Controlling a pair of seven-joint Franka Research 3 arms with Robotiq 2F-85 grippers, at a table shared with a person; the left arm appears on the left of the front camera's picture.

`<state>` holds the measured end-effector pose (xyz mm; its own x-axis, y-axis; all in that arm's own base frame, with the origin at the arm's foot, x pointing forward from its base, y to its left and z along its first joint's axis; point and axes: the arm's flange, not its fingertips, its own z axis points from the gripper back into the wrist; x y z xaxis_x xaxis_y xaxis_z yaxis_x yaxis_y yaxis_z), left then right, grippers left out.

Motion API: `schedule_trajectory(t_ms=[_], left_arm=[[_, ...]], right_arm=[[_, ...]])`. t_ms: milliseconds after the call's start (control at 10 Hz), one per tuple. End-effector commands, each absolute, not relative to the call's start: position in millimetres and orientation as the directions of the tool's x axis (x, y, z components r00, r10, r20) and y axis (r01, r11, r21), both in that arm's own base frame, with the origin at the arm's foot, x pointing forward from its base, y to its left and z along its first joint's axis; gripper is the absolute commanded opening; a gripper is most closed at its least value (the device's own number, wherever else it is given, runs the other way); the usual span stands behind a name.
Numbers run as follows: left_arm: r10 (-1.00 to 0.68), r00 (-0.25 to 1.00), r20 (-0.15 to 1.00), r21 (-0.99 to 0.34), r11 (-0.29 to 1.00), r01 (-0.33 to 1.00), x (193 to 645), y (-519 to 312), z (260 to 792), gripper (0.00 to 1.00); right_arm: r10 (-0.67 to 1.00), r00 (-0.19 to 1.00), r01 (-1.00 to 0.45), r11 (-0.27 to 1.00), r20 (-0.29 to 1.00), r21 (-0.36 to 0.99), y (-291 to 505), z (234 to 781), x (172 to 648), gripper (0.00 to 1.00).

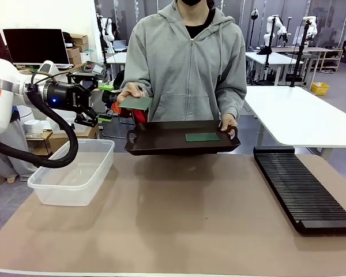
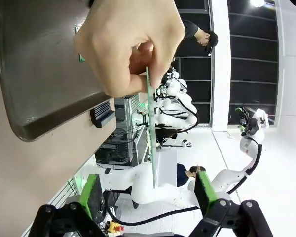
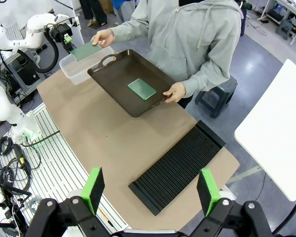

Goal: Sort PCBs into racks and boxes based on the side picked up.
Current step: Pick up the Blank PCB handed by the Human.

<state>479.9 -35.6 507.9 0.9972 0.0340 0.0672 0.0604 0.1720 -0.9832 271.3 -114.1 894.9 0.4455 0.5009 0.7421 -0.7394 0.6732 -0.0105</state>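
A person's hand [image 1: 128, 92] holds one green PCB [image 1: 136, 103] out flat to the left of the dark tray. My left gripper [image 1: 106, 103] is open right at the board's near end. In the left wrist view that PCB [image 2: 151, 143] shows edge-on, its tip reaching almost to the green pads [image 2: 91, 195] of my left gripper [image 2: 149, 193] without touching them. A second PCB [image 1: 202, 137] lies flat on the tray. My right gripper [image 3: 150, 190] hangs open and empty, high above the black slotted rack [image 3: 177, 165]. The clear box [image 1: 75, 170] sits empty at the table's left.
The person stands at the far side and holds the dark brown handled tray [image 1: 161, 144] over the table's far edge with the other hand [image 1: 228, 123]. The rack [image 1: 303, 187] lies along the right side. Brown table surface [image 1: 184, 219] stretches between box and rack.
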Motion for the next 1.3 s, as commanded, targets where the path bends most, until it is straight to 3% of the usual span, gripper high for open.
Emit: schedule_trajectory(t_ms=[0,500,600,700,800,1000,1100,1200], left_arm=[[0.005,0.997,0.083,-0.988,0.133,0.082,493,-47,511,1.0],[-0.075,0.993,0.092,-0.987,0.127,0.102,507,-69,512,1.0],[-0.11,0.99,0.092,-0.983,0.149,0.108,510,-70,512,0.48],[-0.104,0.99,0.097,-0.982,0.149,0.112,511,-73,512,0.42],[-0.104,0.99,0.099,-0.982,0.152,0.114,512,-71,512,0.0],[-0.105,0.989,0.101,-0.981,0.153,0.116,514,-72,511,0.0],[-0.111,0.988,0.104,-0.981,0.152,0.121,515,-71,511,0.15],[-0.115,0.988,0.103,-0.981,0.15,0.12,517,-71,510,0.05]], right_arm=[[0.504,0.438,-0.745,0.667,0.744,-0.012,-112,896,270,1.0],[0.504,0.438,-0.745,0.667,0.744,-0.012,-112,896,270,1.0],[0.504,0.438,-0.745,0.667,0.744,-0.012,-112,896,270,1.0],[0.504,0.438,-0.745,0.667,0.744,-0.012,-112,896,270,1.0],[0.504,0.438,-0.745,0.667,0.744,-0.012,-112,896,270,1.0],[0.504,0.438,-0.745,0.667,0.744,-0.012,-112,896,270,1.0],[0.504,0.438,-0.745,0.667,0.744,-0.012,-112,896,270,1.0],[0.504,0.438,-0.745,0.667,0.744,-0.012,-112,896,270,1.0]])
